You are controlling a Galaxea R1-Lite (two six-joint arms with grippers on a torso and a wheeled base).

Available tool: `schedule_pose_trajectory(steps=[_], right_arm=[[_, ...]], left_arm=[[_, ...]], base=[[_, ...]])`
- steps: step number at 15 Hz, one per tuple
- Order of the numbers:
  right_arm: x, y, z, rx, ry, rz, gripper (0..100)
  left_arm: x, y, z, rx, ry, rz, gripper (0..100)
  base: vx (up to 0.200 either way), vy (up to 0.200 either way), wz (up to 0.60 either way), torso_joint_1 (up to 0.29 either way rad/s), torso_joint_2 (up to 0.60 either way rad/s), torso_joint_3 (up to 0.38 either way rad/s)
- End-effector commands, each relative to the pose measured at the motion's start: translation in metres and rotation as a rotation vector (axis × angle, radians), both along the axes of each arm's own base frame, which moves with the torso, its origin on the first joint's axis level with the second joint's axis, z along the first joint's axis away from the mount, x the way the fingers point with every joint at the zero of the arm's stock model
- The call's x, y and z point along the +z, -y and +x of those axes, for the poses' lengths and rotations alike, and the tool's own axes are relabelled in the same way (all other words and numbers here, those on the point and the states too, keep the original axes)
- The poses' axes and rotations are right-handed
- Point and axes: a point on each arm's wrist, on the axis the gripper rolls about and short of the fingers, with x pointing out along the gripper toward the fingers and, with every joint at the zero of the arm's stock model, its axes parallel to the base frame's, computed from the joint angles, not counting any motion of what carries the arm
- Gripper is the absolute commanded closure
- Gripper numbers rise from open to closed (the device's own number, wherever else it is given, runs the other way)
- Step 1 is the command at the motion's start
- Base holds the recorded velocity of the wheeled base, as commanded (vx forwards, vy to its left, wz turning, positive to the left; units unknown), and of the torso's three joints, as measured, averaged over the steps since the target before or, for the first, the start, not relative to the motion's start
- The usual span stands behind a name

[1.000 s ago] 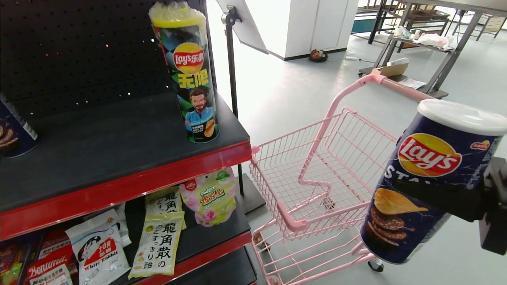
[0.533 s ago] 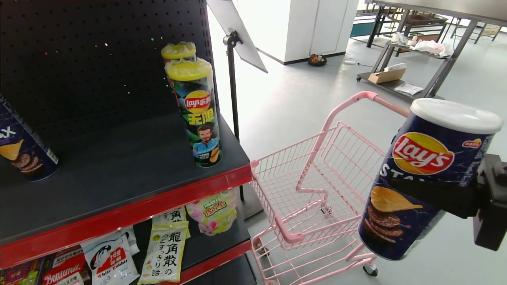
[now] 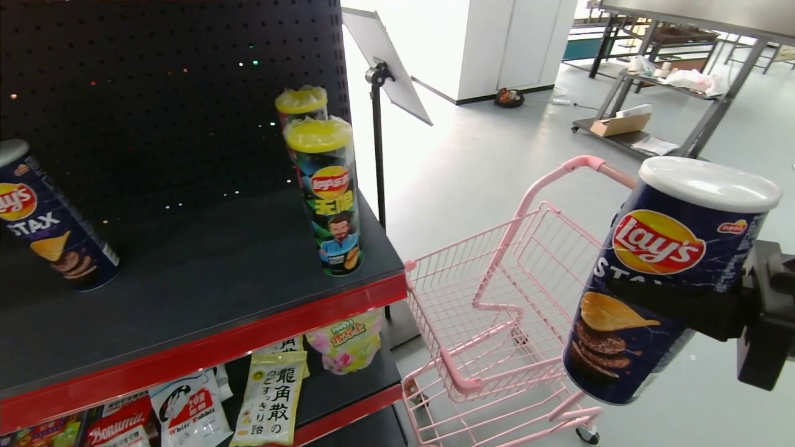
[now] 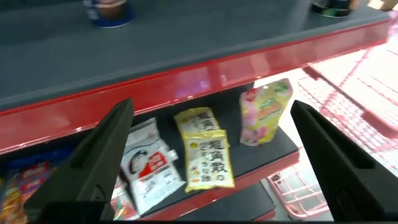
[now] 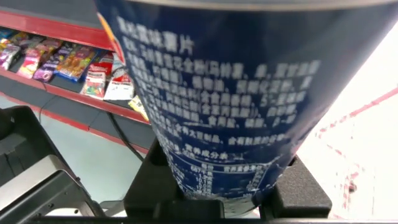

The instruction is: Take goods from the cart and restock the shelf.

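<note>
1. Pink cart [image 3: 497, 292]: a wire basket on wheels, taken as the reference for every position below.
2. Dark blue chip can [image 3: 677, 242]: held in the air at the cart's right side, tilted, with its white lid end leaning away from the cart.
3. Right gripper [image 3: 683, 307]: pinches the dark blue chip can around its middle. One black finger [image 3: 658, 298] crosses the label.
4. Left gripper [image 4: 210, 106]: fingers spread wide with nothing between them, facing the lower tier left of the cart.
5. Shelf [image 3: 248, 335]: stands just left of the cart, its red front corner close to the basket's corner.
6. Yellow-lidded cans [image 3: 326, 198]: two, upright on the shelf's upper board at the end nearest the cart, one behind the other.
7. Second blue can [image 3: 49, 223]: on the same board, well apart from the cart.
8. Snack bags [image 3: 270, 397]: lie on the lower board, with a green-and-pink pouch [image 3: 348, 338] nearest the cart.
</note>
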Motion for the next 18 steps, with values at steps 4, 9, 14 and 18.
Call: schedule_pose_trajectory(steps=[4, 9, 14, 18], right_arm=[[-0.004, 0.001, -0.001, 0.003, -0.012, -0.007, 100], [-0.009, 0.003, -0.006, 0.007, -0.007, -0.020, 100], [-0.017, 0.007, -0.017, 0.027, -0.009, -0.021, 100], [-0.017, 0.006, -0.017, 0.036, -0.010, -0.022, 100]], left_arm=[[0.000, 0.000, 0.000, -0.001, -0.003, 0.000, 0], [0.000, 0.000, 0.000, -0.001, -0.003, -0.001, 0], [0.000, 0.000, 0.000, -0.001, -0.003, -0.001, 0], [0.000, 0.000, 0.000, -0.001, -0.003, 0.000, 0]], base=[[0.000, 0.000, 0.60, 0.008, 0.00, -0.001], [-0.040, 0.000, 0.12, 0.001, 0.00, 0.000], [-0.160, 0.000, 0.00, 0.004, 0.00, 0.001], [0.000, 0.050, 0.00, 0.004, 0.00, -0.001]])
